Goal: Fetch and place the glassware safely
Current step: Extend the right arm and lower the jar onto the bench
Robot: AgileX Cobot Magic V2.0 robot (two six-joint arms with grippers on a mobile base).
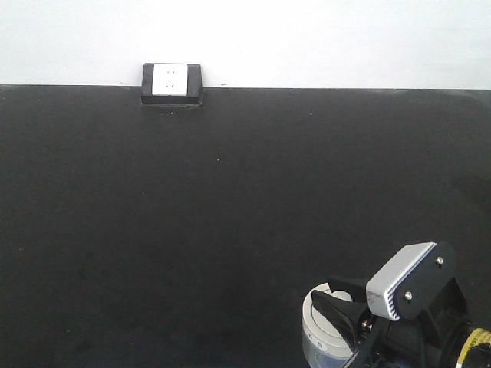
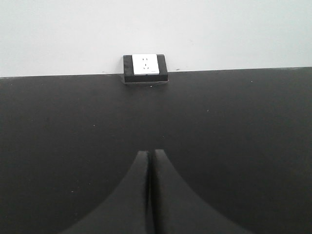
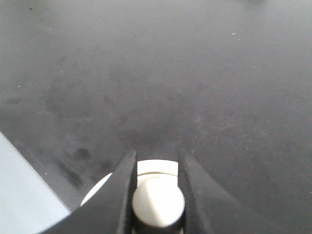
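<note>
Your right gripper (image 3: pixel 157 158) is working toward the near-right corner of the tabletop (image 1: pixel 230 199). Its fingers (image 3: pixel 122 195) are pinching the knob (image 3: pixel 158 204) on the jar's lid (image 3: pixel 156 168) from both sides: narrow gap, both inner faces touching the knob. In the front view the jar (image 1: pixel 321 341) is showing at the bottom of the frame, right of centre, lid up, with the black fingers lying across its top. Its base is running off the frame, so you're not getting whether it's resting on the surface or lifted. Your left gripper (image 2: pixel 150 156) is facing the far edge with its fingers pressed together, gripping nothing, black surface ahead of it. The wall socket (image 1: pixel 171 82) is sitting on the far edge, left of centre, against the white wall (image 1: pixel 345 38), well apart from the jar. You're getting open black surface running from the jar up to the far edge and across to the left side. The near and right edges are lying out of frame, so you can't tell the margin there.
</note>
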